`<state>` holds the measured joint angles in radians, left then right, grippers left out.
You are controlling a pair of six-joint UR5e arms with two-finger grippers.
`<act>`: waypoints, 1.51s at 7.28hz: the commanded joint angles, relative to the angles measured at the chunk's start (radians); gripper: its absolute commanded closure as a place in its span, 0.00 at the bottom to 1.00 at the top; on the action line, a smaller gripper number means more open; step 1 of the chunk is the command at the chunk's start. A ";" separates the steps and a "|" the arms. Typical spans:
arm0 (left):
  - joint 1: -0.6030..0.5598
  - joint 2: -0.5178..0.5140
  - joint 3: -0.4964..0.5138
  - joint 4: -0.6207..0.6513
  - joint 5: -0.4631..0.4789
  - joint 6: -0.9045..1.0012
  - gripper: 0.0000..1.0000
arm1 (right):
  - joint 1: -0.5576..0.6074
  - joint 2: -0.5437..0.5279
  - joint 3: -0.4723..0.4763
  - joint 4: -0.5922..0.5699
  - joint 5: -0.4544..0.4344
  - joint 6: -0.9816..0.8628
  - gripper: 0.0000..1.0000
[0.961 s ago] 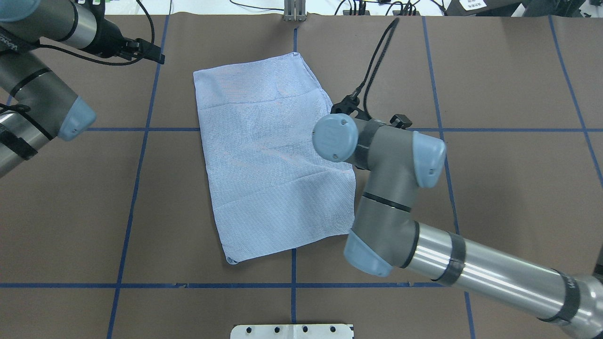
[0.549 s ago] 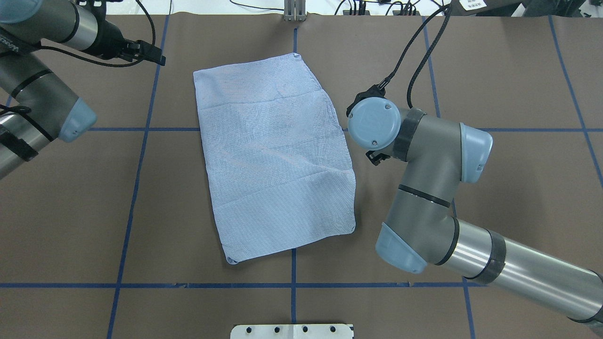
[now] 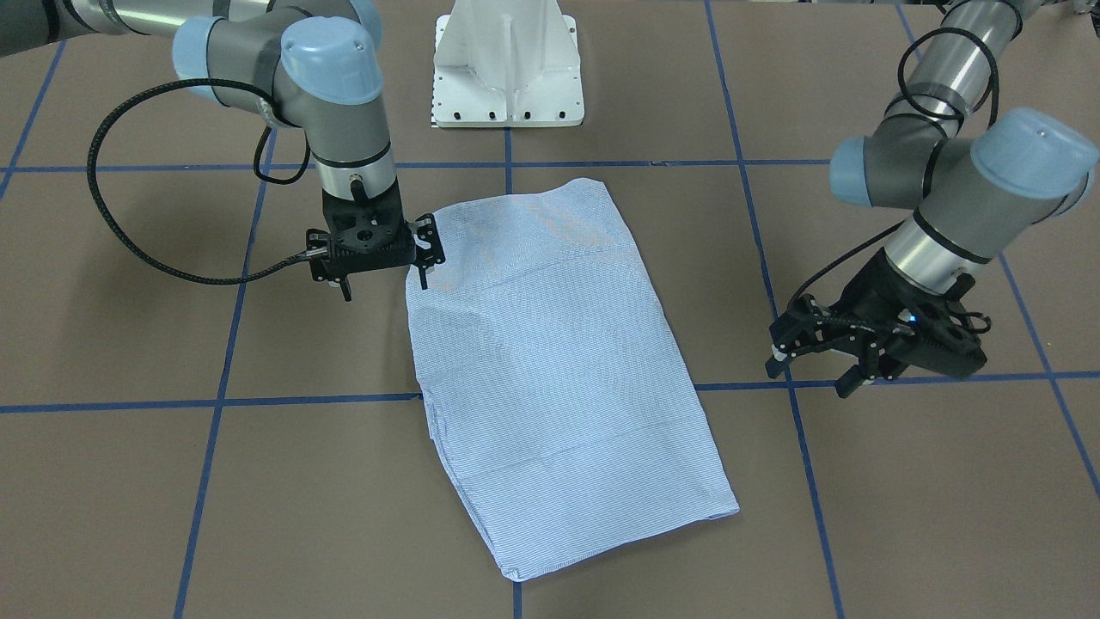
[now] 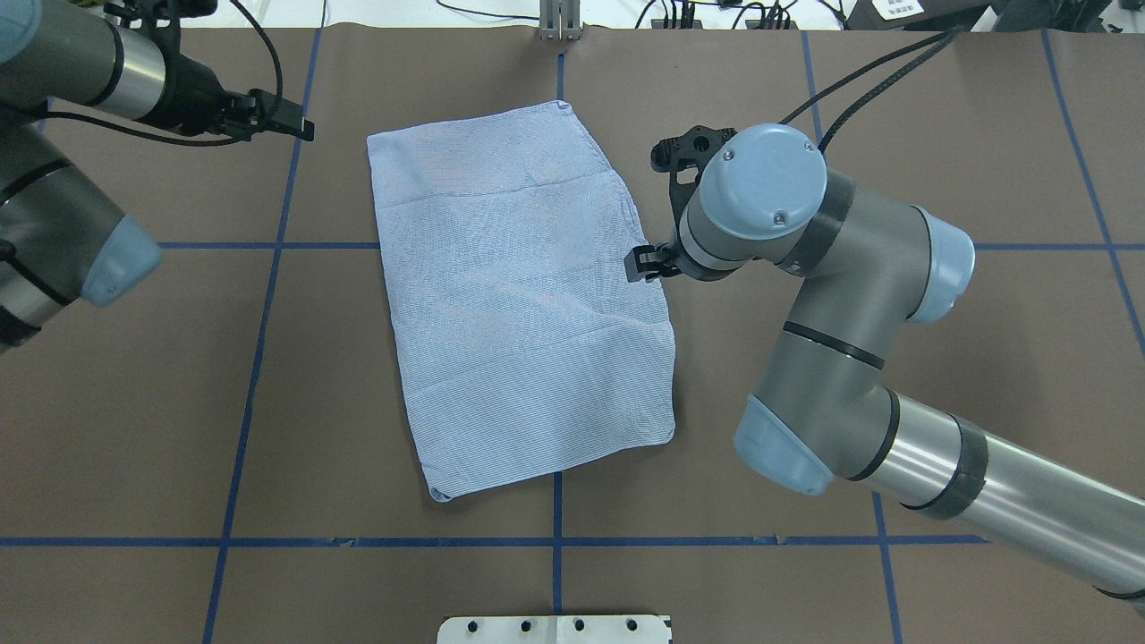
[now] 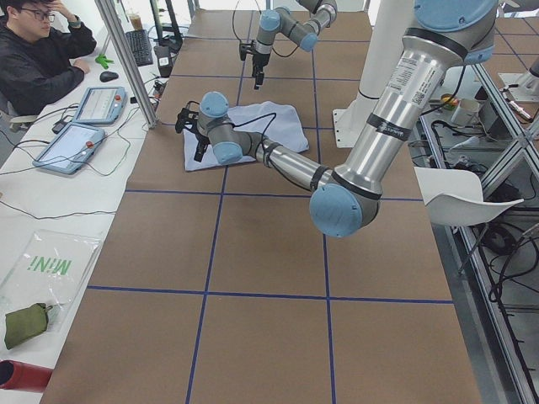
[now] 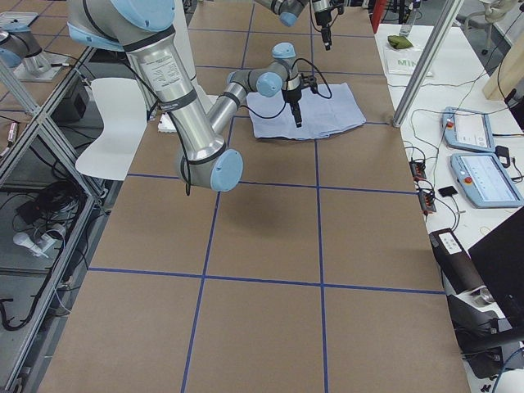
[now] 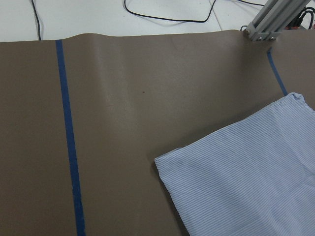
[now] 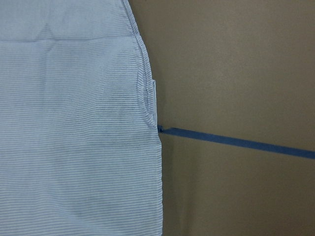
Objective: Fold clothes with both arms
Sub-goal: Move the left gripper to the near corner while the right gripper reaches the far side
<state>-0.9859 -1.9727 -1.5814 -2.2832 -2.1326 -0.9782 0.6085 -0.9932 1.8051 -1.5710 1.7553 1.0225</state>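
The clothes are one light blue striped shirt [image 4: 519,295], folded into a flat rectangle on the brown table; it also shows in the front view [image 3: 559,370]. My right gripper [image 3: 385,279] hangs open at the shirt's edge, fingers pointing down. One fingertip [image 4: 640,265] is right at the cloth border; I cannot tell whether it touches. The other finger is off the shirt, over bare table. My left gripper [image 3: 812,374] is open and empty, off the opposite side of the shirt. The right wrist view looks down on the shirt's edge [image 8: 74,123].
Blue tape lines [image 4: 268,245] grid the brown table. The white pedestal base [image 3: 507,77] stands at the robot's side. A black cable [image 3: 129,223] loops beside the right arm. A person [image 5: 42,50] sits at a side desk with tablets [image 5: 72,143].
The right wrist rose a little and turned, and its gripper now hangs at the shirt's edge. The left arm shifted slightly. The shirt has not moved.
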 commanded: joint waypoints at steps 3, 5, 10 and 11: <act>0.287 0.170 -0.342 0.007 0.081 -0.415 0.00 | -0.018 -0.090 0.092 0.080 0.006 0.137 0.00; 0.509 0.158 -0.370 0.161 0.295 -0.557 0.00 | -0.022 -0.093 0.091 0.080 0.004 0.136 0.00; 0.661 0.046 -0.315 0.409 0.378 -0.691 0.06 | -0.033 -0.091 0.091 0.080 0.003 0.137 0.00; 0.662 0.046 -0.301 0.409 0.385 -0.718 0.12 | -0.035 -0.091 0.091 0.080 0.003 0.137 0.00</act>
<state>-0.3305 -1.9243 -1.9039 -1.8770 -1.7624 -1.6615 0.5756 -1.0841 1.8960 -1.4910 1.7580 1.1596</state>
